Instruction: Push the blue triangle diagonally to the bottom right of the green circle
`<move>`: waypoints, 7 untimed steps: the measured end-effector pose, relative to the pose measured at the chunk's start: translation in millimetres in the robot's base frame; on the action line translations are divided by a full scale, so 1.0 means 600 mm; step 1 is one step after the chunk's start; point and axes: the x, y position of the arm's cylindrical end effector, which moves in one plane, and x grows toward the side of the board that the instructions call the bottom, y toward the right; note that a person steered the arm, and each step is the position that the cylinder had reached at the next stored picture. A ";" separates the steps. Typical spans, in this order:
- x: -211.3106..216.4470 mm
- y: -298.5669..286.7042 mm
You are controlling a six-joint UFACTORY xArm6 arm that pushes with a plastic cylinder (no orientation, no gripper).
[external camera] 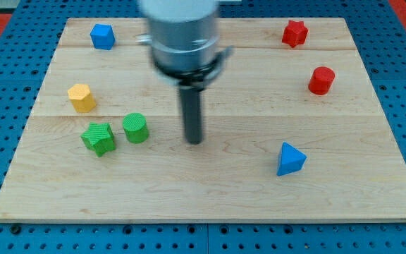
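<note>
Approach step: blue triangle [290, 159] not yet touched.
My tip [194, 140], a bare end effector holding nothing, stands between green circle [136, 128] and triangle; next, get round its right side.

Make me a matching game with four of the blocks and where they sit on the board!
Blocks:
1. blue triangle
2. green circle
3. red star
4. yellow block

Places:
A. near the view's left edge, above the green star
B. the view's top right
C. just left of my tip
D. the view's lower right, well away from my tip

Pairs: 1-D, 2-C, 3-B, 4-A
</note>
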 end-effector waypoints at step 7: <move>0.160 0.163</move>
